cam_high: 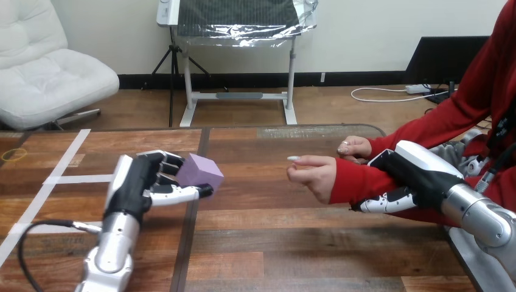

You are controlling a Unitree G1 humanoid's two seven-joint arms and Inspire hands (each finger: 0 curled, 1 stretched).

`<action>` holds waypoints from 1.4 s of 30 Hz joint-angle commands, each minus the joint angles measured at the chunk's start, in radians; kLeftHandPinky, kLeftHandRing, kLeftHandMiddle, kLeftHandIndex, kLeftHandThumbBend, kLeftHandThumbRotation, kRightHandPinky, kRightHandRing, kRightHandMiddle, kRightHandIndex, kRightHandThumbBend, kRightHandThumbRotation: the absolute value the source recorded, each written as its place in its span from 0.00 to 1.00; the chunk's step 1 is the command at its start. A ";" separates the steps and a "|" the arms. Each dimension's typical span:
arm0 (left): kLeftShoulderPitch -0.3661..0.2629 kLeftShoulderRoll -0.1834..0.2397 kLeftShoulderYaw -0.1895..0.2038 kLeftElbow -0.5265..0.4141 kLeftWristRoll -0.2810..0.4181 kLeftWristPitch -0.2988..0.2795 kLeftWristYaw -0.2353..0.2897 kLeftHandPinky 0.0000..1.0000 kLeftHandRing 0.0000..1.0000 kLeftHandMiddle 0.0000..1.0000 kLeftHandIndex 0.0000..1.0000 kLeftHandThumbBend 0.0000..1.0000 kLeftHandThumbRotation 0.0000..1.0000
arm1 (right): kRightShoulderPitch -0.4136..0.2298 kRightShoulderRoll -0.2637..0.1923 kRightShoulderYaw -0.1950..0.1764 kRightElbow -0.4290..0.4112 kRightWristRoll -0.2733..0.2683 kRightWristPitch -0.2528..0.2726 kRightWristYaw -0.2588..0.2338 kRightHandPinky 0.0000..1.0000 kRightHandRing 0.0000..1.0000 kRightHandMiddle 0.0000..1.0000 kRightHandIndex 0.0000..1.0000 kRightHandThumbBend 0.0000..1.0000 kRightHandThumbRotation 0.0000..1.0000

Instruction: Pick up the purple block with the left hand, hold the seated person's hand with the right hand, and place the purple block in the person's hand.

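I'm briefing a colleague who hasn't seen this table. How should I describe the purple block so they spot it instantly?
On the left half of the wooden table, find the left robot hand on its silver forearm. The purple block is pinched in that hand. It is the only purple cube; everything beside it is black, white or wood.

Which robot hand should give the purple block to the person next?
The left hand: its fingers grip the purple block, across from the person's hand. The right hand is busy, curled round the person's forearm.
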 commanded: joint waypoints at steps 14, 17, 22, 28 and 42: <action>-0.247 -0.084 0.006 0.170 -0.033 -0.053 0.035 0.42 0.46 0.48 0.48 0.69 0.00 | -0.004 0.016 -0.058 -0.171 0.058 0.005 0.028 0.18 0.22 0.28 0.29 0.53 0.34; -0.260 -0.098 0.008 0.185 -0.036 -0.052 0.036 0.42 0.46 0.48 0.48 0.69 0.00 | 0.002 0.017 -0.061 -0.187 0.059 0.007 0.029 0.17 0.21 0.27 0.29 0.53 0.34; -0.275 -0.121 0.009 0.197 -0.042 -0.052 0.038 0.42 0.45 0.47 0.48 0.69 0.00 | 0.011 0.021 -0.067 -0.210 0.062 0.014 0.037 0.16 0.20 0.26 0.28 0.53 0.33; -0.290 -0.150 0.010 0.200 -0.052 -0.052 0.034 0.41 0.44 0.46 0.47 0.70 0.00 | 0.020 0.024 -0.071 -0.237 0.061 0.020 0.046 0.15 0.20 0.26 0.28 0.53 0.34; -0.312 -0.215 0.001 0.184 -0.074 -0.071 0.028 0.41 0.44 0.46 0.47 0.69 0.00 | 0.028 0.038 -0.076 -0.258 0.058 0.023 0.047 0.17 0.21 0.27 0.30 0.54 0.36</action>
